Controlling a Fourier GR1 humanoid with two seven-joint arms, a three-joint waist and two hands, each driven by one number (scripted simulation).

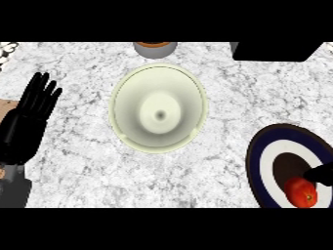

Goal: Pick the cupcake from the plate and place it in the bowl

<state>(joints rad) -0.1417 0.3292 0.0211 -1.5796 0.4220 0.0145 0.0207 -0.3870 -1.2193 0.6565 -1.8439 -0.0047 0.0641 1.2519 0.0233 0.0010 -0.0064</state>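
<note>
Head view, tomato: the small red, rounded tomato (301,192) sits on the round dark-blue and white plate (270,146) at the marble counter's (75,156) near right corner, not lifted.
Right hand: the black right hand (329,173) comes in from the right edge, a fingertip beside the tomato; whether the fingers have closed on the cupcake, I cannot tell.
Bowl: the pale green oval bowl (129,88) stands mid-counter with nothing in it, well apart from the plate.
Left hand: the black left hand (31,114) rests open, fingers straight, holding nothing, near the left edge, out of the way.
</note>
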